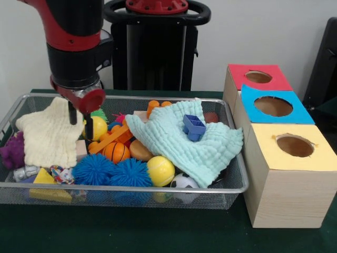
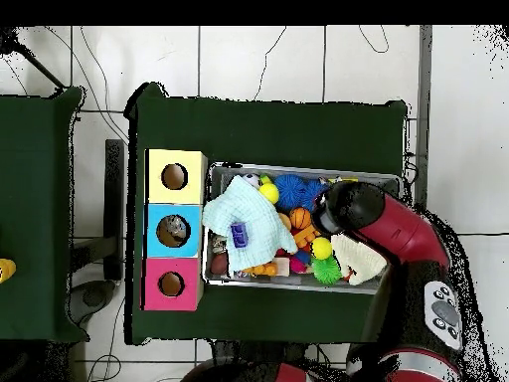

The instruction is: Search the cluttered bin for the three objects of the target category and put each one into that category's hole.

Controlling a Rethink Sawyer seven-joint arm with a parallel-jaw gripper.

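A: Front view first. What do we have?

B: We see the silver wire-mesh bin (image 1: 231, 185) full of toys. The red and black arm comes down at its 10 o'clock corner, and the gripper (image 1: 80, 119) hangs over the cream star-shaped cloth (image 1: 48, 138). Two thin dark fingers (image 1: 72, 114) point down with a wide gap between them, and we see nothing held.

A: And the clutter?

B: A pale mint muslin cloth (image 1: 197, 146) covers the bin's 3 o'clock half, with a small blue plastic square cutter (image 1: 194, 127) lying on top. At 6 o'clock sit two blue spiky rubber balls (image 1: 111, 171), a plain yellow ball (image 1: 160, 171) and a black-and-white ball (image 1: 183, 182). An orange basketball-patterned ball (image 1: 116, 152) lies near the middle, a purple knobbly toy (image 1: 12, 151) at 9 o'clock.

A: The holes?

B: At 3 o'clock of the bin stand three wooden boxes, each with a round hole: yellow-topped (image 1: 293, 147), blue-topped (image 1: 274, 107), red-topped (image 1: 258, 77). We cannot tell which category is the target.

A: Overhead view?

B: There the boxes lie at the bin's (image 2: 221, 279) 9 o'clock. The arm covers the 3 o'clock end, hiding the gripper; the mint cloth (image 2: 239, 211) lies beside the boxes.
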